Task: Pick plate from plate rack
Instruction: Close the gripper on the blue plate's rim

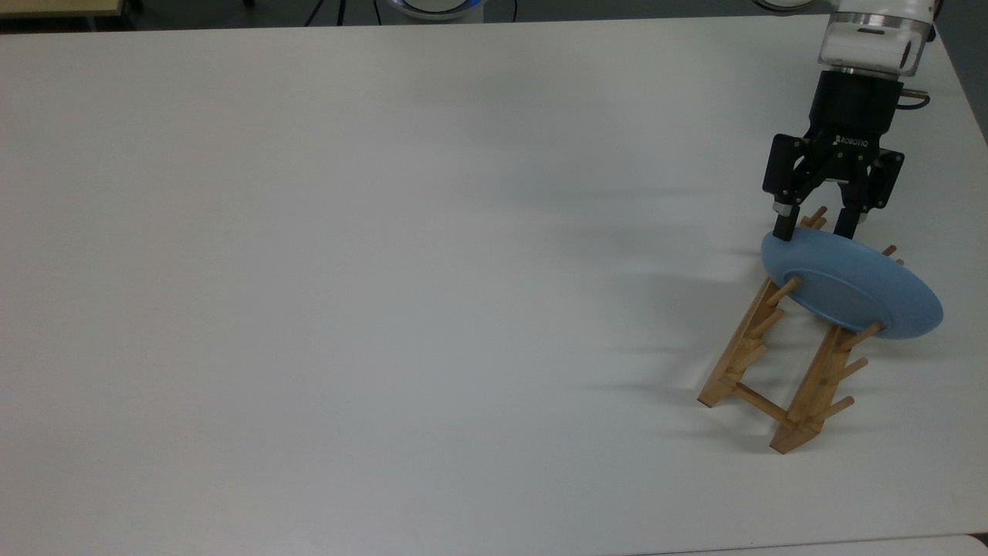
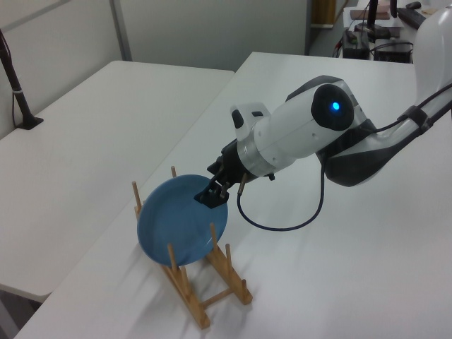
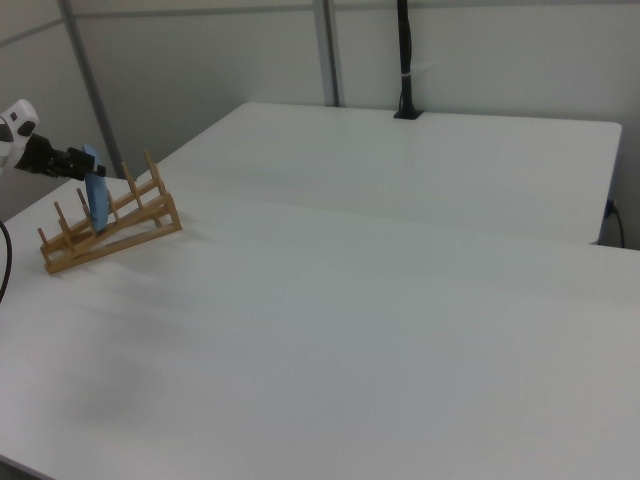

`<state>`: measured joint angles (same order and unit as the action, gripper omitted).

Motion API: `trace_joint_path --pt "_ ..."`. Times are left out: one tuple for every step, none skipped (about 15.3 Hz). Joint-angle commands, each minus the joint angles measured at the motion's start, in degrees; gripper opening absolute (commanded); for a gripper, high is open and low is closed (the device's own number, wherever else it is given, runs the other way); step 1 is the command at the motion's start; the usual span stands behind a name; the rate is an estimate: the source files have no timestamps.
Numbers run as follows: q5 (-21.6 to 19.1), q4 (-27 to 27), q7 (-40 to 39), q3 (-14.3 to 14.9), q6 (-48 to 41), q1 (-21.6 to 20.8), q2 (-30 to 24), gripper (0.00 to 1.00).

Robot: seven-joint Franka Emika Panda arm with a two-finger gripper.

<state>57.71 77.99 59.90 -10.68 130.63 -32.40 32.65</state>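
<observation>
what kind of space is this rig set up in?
Probably a lab or office workspace, not a kitchen. Plain white tables are pushed together and grey partition walls stand behind. A desk with equipment and cables sits at the back of the left view. The only kitchenware is the plate in its plate rack.

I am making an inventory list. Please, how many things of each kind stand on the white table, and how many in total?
Plate: 1
Wooden rack: 1
Total: 2
</observation>
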Motion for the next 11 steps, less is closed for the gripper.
trace_joint_path --pt "1.26 -1.17 1.36 0.57 0.68 -0.56 0.57 0.32" --pt "1.35 -1.17 1.36 0.57 0.68 -0.47 0.57 0.19" --pt "1.35 -1.17 1.27 0.57 0.68 -0.47 0.57 0.12" --pt "1.35 -1.17 1.27 0.57 0.68 -0.47 0.57 0.07" --pt "1.35 -1.0 1.27 0.57 0.68 -0.47 0.57 0.02" --pt "1.35 -1.0 1.19 0.57 0.68 -0.47 0.48 0.0" --pt "1.44 -1.0 1.1 0.57 0.68 -0.56 0.48 0.0" --pt "1.7 -0.91 1.1 0.57 0.68 -0.47 0.48 0.0" --pt "2.14 -0.74 1.1 0.57 0.68 -0.47 0.22 0.0" --pt "2.23 -0.73 1.1 0.57 0.68 -0.47 0.04 0.0" --pt "2.23 -0.73 1.1 0.57 0.59 -0.47 -0.31 0.0"
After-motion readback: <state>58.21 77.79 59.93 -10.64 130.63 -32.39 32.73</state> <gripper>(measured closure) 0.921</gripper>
